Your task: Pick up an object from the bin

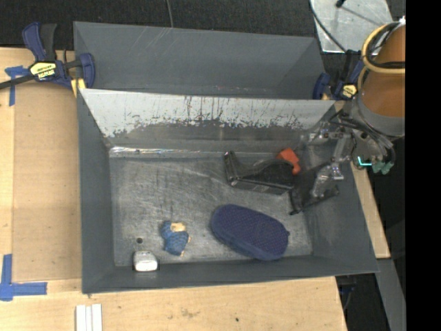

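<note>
My gripper (318, 188) hangs low over the right end of the bin floor, beside the right wall. Just left of it lies a black bar-shaped hand tool (258, 174) with an orange trigger piece (290, 159) at its right end. The gripper's lower tip is close to that end of the tool; whether they touch cannot be told. A dark blue oval pouch (249, 231) lies on the floor in front of the tool, below and left of the gripper.
A small blue crumpled thing with a beige bit (174, 237) lies at the front left, and a small white block (145, 261) sits in the front left corner. The arm with its orange cover comes in over the right rim.
</note>
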`<state>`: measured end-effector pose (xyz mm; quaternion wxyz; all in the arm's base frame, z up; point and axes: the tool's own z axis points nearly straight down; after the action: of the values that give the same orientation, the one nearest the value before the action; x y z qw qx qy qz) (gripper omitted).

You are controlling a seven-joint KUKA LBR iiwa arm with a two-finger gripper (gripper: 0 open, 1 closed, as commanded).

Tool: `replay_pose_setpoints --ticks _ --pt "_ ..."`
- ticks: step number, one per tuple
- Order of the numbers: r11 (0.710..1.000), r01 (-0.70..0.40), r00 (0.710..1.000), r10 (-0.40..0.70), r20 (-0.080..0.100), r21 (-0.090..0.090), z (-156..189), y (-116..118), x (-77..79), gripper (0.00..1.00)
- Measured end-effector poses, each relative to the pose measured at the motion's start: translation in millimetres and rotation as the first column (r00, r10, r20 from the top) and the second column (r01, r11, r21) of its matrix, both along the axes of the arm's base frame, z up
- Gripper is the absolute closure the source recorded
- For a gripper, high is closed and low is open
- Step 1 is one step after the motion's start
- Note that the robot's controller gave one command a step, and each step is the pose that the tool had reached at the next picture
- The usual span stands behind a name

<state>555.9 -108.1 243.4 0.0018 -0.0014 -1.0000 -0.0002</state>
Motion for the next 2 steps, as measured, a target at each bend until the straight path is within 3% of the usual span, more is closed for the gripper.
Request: replay_pose_setpoints --ticks 1,2 --pt "0.99 -0.144 0.99 0.144 0.0 0.001 -144 -27 46.2 0.0" --pt "0.99 -0.139 0.99 0.139 -0.008 -0.01 -164 -11 72.0 0.0"
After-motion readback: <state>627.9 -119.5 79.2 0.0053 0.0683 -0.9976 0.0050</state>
